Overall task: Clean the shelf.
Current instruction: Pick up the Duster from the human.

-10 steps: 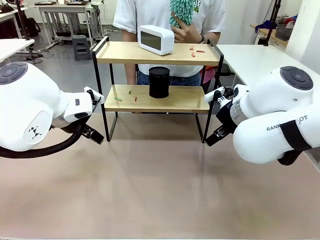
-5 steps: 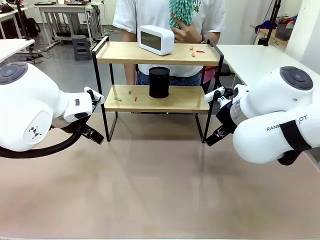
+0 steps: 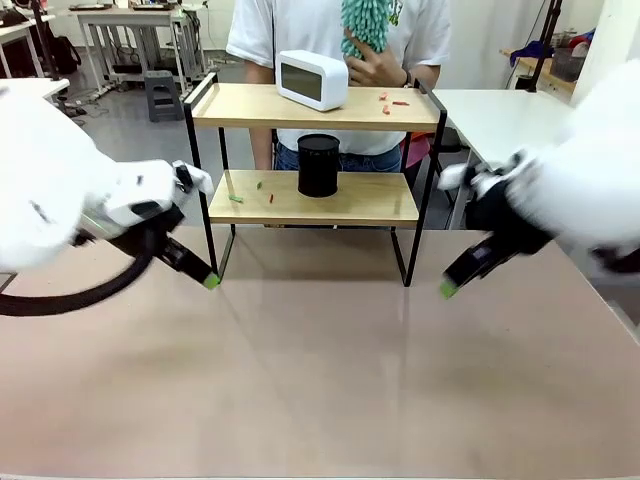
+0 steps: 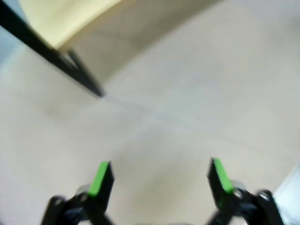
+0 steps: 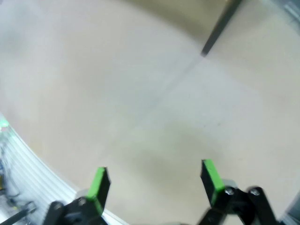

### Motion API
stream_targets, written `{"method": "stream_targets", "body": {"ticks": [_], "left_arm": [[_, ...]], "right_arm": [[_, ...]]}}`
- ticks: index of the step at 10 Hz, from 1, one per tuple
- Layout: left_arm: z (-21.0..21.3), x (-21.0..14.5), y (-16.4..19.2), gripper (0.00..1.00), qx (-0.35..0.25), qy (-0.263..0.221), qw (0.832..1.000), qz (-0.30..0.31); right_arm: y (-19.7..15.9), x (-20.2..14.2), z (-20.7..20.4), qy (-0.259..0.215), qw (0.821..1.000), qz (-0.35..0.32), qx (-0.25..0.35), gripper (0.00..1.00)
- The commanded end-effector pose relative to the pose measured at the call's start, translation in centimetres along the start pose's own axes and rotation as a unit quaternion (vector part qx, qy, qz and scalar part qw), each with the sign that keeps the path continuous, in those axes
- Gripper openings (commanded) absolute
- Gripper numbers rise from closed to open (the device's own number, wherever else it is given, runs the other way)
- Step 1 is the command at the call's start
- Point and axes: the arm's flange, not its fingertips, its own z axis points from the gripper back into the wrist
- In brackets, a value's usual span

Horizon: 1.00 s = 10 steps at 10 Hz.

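– Both arms have shifted since a second ago, haven't they?

– Yes. In the front view they are motion-blurred, and the left gripper (image 3: 210,281) at centre left and the right gripper (image 3: 447,289) at centre right now show their green tips higher, well above the table (image 3: 320,390). Nothing else has moved.

– And the shelf (image 3: 250,105)?

– It stands at upper centre, with two boards. On the top one are one white clock (image 3: 312,79) and three reddish scraps (image 3: 383,97). On the lower one are one black cup (image 3: 319,165), two green scraps (image 3: 236,198) and one red scrap. Behind it, one person's hand (image 3: 375,65) holds one teal duster (image 3: 365,22).

– The left wrist view?

– The left gripper (image 4: 159,176) has two green pads spread wide with nothing between them, above bare table. A shelf (image 4: 65,18) corner and one black leg fill the upper left.

– And the right wrist?

– The right gripper (image 5: 154,180) is equally wide and empty. One leg of the shelf (image 5: 220,26) shows at the upper right.
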Motion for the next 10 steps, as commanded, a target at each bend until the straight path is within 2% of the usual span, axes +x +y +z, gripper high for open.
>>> {"method": "stream_targets", "body": {"ticks": [1, 2, 3, 4, 5, 6, 7, 8, 10], "left_arm": [[11.6, -7.3, 4.2, 1.0, -0.089, -0.119, 0.985, 0.093], [15.9, -11.1, 6.4, 1.0, -0.102, -0.205, 0.96, 0.159], [19.3, -15.7, 8.6, 1.0, -0.103, -0.294, 0.926, 0.215], [21.1, -20.4, 11.3, 1.0, -0.124, -0.374, 0.878, 0.273], [20.6, -24.1, 13.6, 1.0, -0.127, -0.408, 0.84, 0.334], [18.0, -26.1, 15.7, 1.0, -0.128, -0.384, 0.816, 0.413], [14.6, -25.4, 17.3, 1.0, -0.138, -0.322, 0.813, 0.466], [25.7, -23.4, 17.7, 1.0, -0.123, -0.342, 0.871, 0.33], [25.7, -23.4, 17.7, 1.0, -0.123, -0.342, 0.871, 0.33]], "right_arm": [[-5.7, -7.8, 13.0, -0.21, 0.957, -0.143, 0.137, 1.0], [-8.8, -12.3, 15.3, -0.276, 0.921, -0.227, 0.156, 1.0], [-11.7, -17.0, 16.3, -0.334, 0.878, -0.287, 0.186, 1.0], [-14.8, -21.5, 15.4, -0.365, 0.836, -0.361, 0.193, 1.0], [-17.2, -25.2, 13.2, -0.396, 0.776, -0.446, 0.205, 1.0], [-17.6, -27.1, 10.5, -0.408, 0.746, -0.487, 0.201, 1.0], [-17.0, -26.7, 8.7, -0.379, 0.761, -0.512, 0.122, 1.0], [-19.4, -27.5, 19.0, -0.282, 0.87, -0.363, 0.179, 1.0], [-19.4, -27.5, 19.0, -0.282, 0.87, -0.363, 0.179, 1.0]]}}
